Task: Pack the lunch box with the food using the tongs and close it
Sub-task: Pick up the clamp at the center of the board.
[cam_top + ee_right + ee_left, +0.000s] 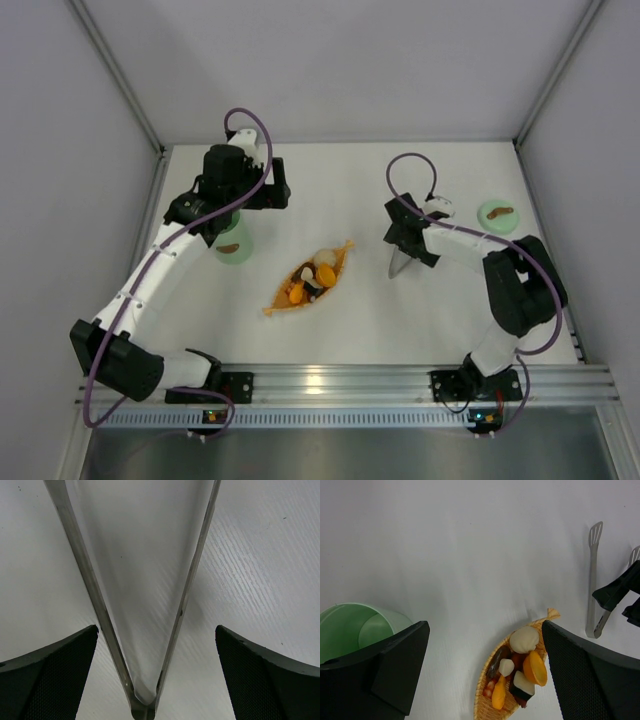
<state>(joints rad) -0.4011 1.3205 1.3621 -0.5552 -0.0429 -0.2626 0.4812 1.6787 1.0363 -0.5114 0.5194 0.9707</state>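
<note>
The mint-green lunch box (232,247) stands open at the left, and its inside shows in the left wrist view (355,627). Its lid (497,215) lies far right. The food (315,272), orange, white and dark pieces (522,662), lies in an orange leaf-shaped tray (285,302). The tongs (397,265) lie flat on the table, a narrow V (100,605). My right gripper (157,675) is open, low over the tongs' joined end, one finger on each side and neither touching. My left gripper (485,670) hangs open beside the tub, holding nothing.
Grey walls enclose the white table on three sides. An aluminium rail (330,382) runs along the near edge. The right gripper (620,592) also shows at the right edge of the left wrist view, over the tongs (592,580).
</note>
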